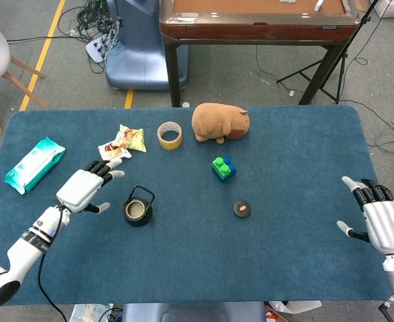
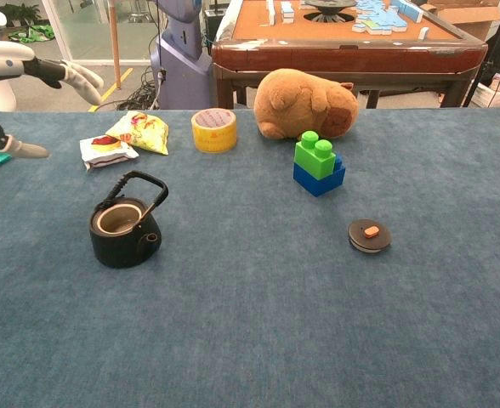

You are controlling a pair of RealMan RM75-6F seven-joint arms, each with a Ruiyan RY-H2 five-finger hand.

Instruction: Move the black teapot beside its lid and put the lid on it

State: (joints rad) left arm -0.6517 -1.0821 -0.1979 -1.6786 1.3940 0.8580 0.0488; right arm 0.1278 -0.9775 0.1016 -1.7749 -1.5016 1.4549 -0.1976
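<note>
The black teapot (image 1: 138,209) sits lidless left of center in the head view, handle up, and its lid (image 1: 242,208) (little orange knob on top) lies well apart to the right, below the green and blue blocks (image 1: 223,168). The left hand (image 1: 85,188) hovers just left of the teapot with fingers spread, holding nothing. The right hand (image 1: 379,221) is way over at the right edge of the frame, also spread and empty. A tape roll (image 1: 169,135), a plush capybara (image 1: 220,122) and snack packets (image 1: 122,145) sit across the upper part of the table (image 1: 297,161).
</note>
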